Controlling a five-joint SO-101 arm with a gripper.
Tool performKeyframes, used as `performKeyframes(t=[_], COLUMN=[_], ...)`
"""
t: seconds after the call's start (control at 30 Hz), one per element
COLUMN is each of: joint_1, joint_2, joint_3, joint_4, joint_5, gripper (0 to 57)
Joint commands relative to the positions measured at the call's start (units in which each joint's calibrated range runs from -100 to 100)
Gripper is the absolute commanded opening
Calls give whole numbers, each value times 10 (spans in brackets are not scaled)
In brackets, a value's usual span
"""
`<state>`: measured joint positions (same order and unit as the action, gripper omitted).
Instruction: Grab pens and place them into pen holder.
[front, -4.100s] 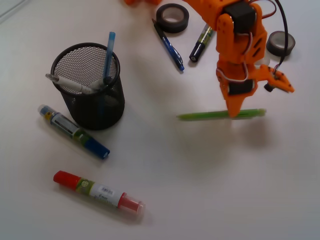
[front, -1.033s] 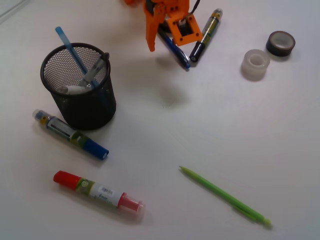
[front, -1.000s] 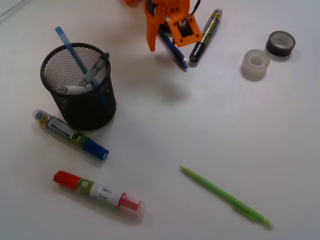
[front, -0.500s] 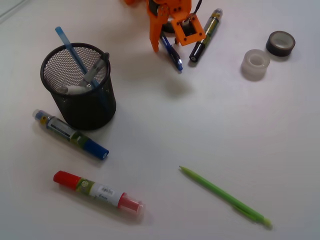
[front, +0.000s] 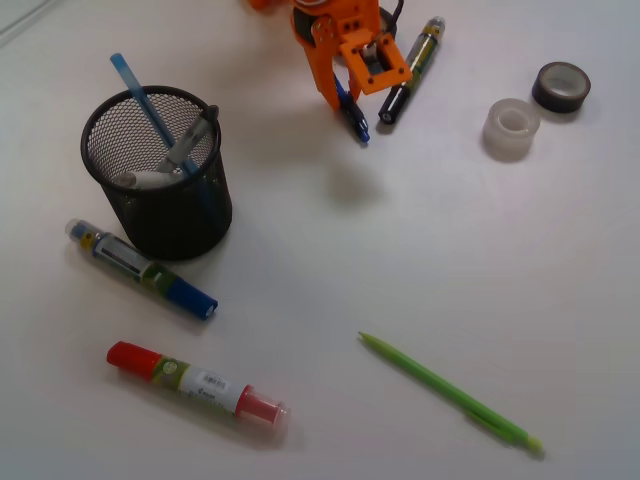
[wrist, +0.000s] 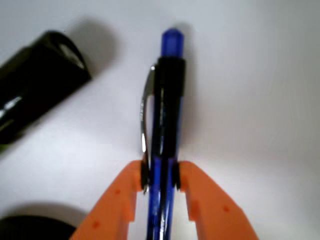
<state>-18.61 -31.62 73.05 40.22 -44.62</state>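
The black mesh pen holder (front: 206, 210) stands at the left with a light blue pen (front: 133, 84), a silver-grey pen (front: 192, 143) and a pale pen (front: 140, 180) inside. At the top centre my orange gripper (front: 340, 100) is shut on the dark blue pen (front: 354, 120), which lies on the table. In the wrist view both fingers (wrist: 125, 192) press against the dark blue pen (wrist: 169, 100) near its clip, with the gripper (wrist: 160, 175) astride it. A lime green pen (front: 450, 393) lies loose at the lower right.
A black marker (front: 410, 70) lies just right of the gripper, seen as a black marker (wrist: 35, 85) in the wrist view. A blue-ended marker (front: 140, 268) and a red marker (front: 195, 380) lie in front of the holder. A clear tape roll (front: 511, 128) and a dark tape roll (front: 560, 85) sit at the right.
The lime green pen, under the gripper four seconds ago, now lies at the lower right. Over the last second the gripper came down and shut on the dark blue pen, which shifted slightly.
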Motion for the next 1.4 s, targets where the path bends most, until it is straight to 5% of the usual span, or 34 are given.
performKeyframes(t=[0.0,0.23,0.47,1.03,1.37], joint_1=[26,63,88,140,212], joint_2=[-40,-59,-85,-151,12], joint_3=[-229,-498,-555,-81,-53], joint_4=[195,180,10,-672,-853], joint_5=[34,82,81,33,34], gripper=[4,4,4,4,4])
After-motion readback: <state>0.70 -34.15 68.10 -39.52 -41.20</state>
